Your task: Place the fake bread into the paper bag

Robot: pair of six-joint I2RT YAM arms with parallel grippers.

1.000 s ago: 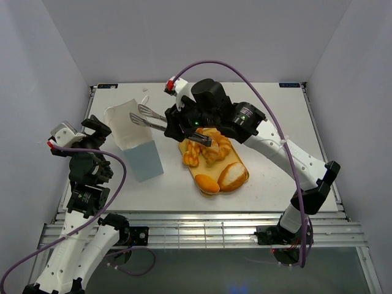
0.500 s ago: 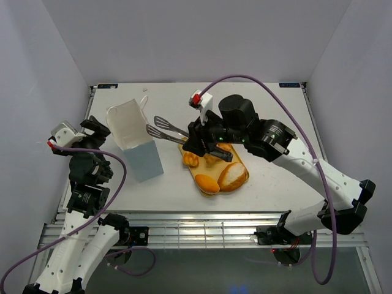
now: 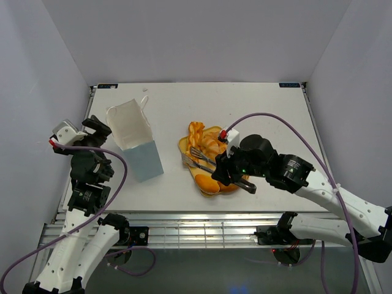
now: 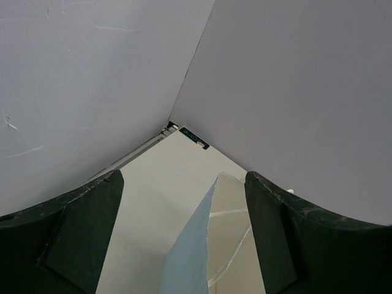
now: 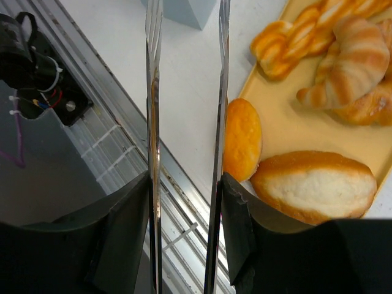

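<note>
- Tongs (image 5: 184, 92): clamped at the handle in the right gripper (image 5: 184, 245), with the two arms part-way open and nothing between them.
- Tong tips (image 3: 195, 154) are over the near-left part of the yellow tray (image 3: 183, 146); one arm runs just beside a small oval roll (image 5: 242, 138).
- Bread (image 3: 211, 147): all visible pieces are on the tray, including a braided twist (image 5: 288, 40), a croissant (image 5: 346, 49) and a large roll (image 5: 312, 184).
- Paper bag (image 3: 135, 141): upright on the table (image 3: 275, 116) with its mouth open, left of the tray and apart from it.
- Left gripper (image 3: 95, 130): jaws wide and empty, just left of the bag.
</note>
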